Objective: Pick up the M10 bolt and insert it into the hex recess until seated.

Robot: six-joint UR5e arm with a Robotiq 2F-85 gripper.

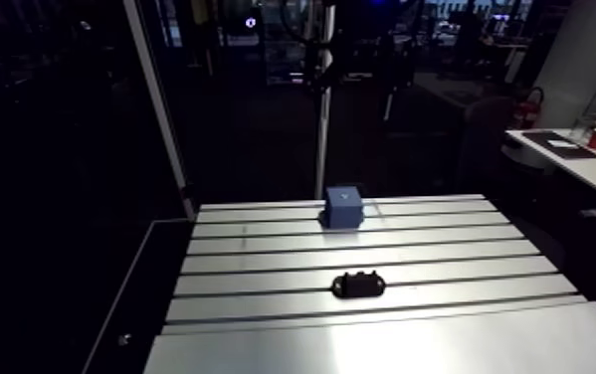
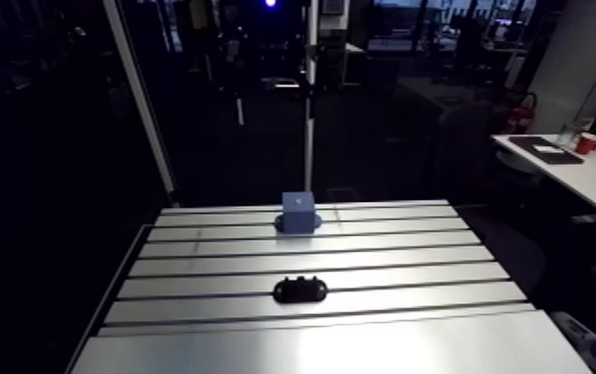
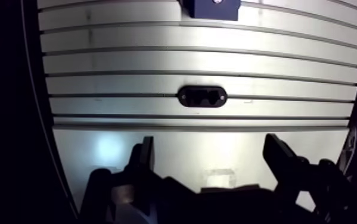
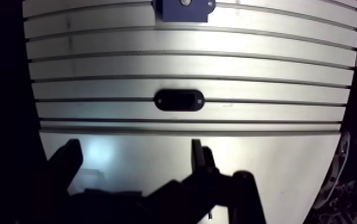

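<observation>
The only sign of the M10 bolt (image 4: pixel 185 3) is a small pale round spot on the top face of a blue block (image 1: pixel 343 207); it is too small to tell whether this is the bolt's head. The blue block stands upright at the far side of the bench (image 1: pixel 262 269), on the ribs next to its far edge. Nearer the arm and well apart from the block lies a black fixture (image 3: pixel 202 96). It is an oval base with raised parts that sits over one of the slots with its long side along it. Its top shows two dark hollows and a small pale dot at each end. In the wrist view the gripper (image 3: pixel 210 146) hangs above the smooth, unslotted part of the bench, with the fixture ahead of it. The jaws are spread wide, with only bare bench showing between them.
</observation>
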